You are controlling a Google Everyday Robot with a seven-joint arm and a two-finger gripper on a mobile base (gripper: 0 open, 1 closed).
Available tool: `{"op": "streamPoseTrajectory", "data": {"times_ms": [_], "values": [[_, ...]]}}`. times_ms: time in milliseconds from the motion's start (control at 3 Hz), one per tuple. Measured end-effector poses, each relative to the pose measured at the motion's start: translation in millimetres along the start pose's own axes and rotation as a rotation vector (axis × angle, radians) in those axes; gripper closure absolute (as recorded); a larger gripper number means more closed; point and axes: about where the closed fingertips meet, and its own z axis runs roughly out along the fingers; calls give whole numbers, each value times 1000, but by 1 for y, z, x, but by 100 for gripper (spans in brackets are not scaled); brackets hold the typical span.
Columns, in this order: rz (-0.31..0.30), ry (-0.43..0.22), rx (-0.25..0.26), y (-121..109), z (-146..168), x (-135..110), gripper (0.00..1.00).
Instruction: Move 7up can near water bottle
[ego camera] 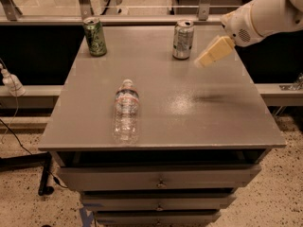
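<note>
The silvery 7up can [182, 39] stands upright at the back of the grey table, right of centre. The clear water bottle [126, 110] lies on its side in the front left part of the table, white cap pointing away. My gripper [211, 54] hangs above the table just to the right of the 7up can, a short gap away from it and holding nothing. It reaches in from the white arm [265, 15] at the upper right.
A darker green can [95, 37] stands upright at the table's back left corner. The grey table top [199, 112] sits on a drawer unit [158, 183]. A railing with glass runs behind the table. A white bottle and cable [10, 84] are at the left.
</note>
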Motion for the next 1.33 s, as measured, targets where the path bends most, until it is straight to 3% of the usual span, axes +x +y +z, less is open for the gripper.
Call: {"op": "streamPoseTrajectory", "data": {"times_ms": [667,1333], "values": [[105,-145,37,-49,51,-7,0],[167,-267,51,-80,94,-10,0]]}}
